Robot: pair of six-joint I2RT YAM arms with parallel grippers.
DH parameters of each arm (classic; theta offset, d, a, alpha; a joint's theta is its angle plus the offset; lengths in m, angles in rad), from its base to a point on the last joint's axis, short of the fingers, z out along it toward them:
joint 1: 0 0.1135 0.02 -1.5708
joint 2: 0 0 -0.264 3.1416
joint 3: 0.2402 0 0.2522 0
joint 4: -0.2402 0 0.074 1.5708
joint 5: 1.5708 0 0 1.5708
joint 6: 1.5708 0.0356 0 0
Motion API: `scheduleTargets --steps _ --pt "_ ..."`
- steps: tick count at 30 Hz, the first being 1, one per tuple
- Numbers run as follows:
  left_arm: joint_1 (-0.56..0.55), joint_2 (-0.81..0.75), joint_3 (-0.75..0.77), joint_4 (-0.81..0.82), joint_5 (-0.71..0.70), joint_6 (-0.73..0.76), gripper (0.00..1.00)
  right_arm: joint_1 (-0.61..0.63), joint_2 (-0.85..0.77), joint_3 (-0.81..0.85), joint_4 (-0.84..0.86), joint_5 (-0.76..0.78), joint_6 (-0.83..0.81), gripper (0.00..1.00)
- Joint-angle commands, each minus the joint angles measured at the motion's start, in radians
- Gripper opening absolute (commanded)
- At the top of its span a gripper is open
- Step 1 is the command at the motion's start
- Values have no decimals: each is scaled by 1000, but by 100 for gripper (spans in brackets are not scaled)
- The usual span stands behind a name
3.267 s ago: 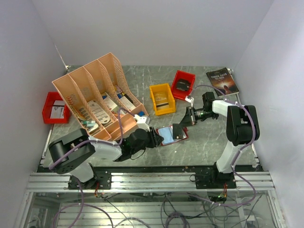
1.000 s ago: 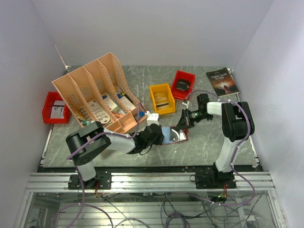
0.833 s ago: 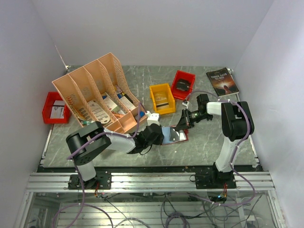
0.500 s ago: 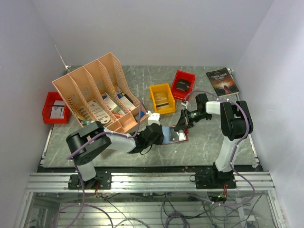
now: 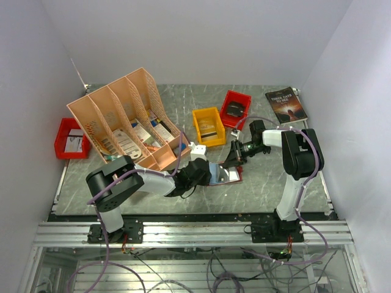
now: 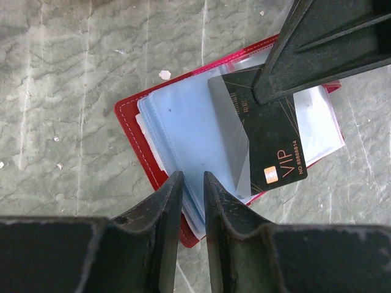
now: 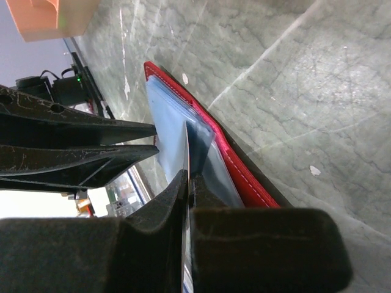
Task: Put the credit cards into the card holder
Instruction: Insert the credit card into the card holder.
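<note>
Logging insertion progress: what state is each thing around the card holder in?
card holder, open flat on the table, clear pockets up.
VIP card, one edge under a clear pocket, mostly out.
right hand, shut on the VIP card.
left hand, jaws narrowly apart at the holder's edge; grip unclear.
book, closed.

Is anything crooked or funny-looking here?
Yes. The black card lies crooked on the open red card holder: one corner is tucked under a clear pocket, the rest sticks out over the edge, pinched by the right fingers.
</note>
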Motion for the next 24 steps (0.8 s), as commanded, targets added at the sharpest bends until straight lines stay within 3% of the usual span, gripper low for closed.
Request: scheduleTargets --steps 1,17,24 --pt "-4 34 22 -32 -20 15 32 13 34 14 16 -8 -6 2" --pt "-4 25 32 -45 -15 11 34 14 87 15 53 -60 15 5" --pt "-5 -47 27 -57 6 1 35 14 109 25 43 -57 6 6"
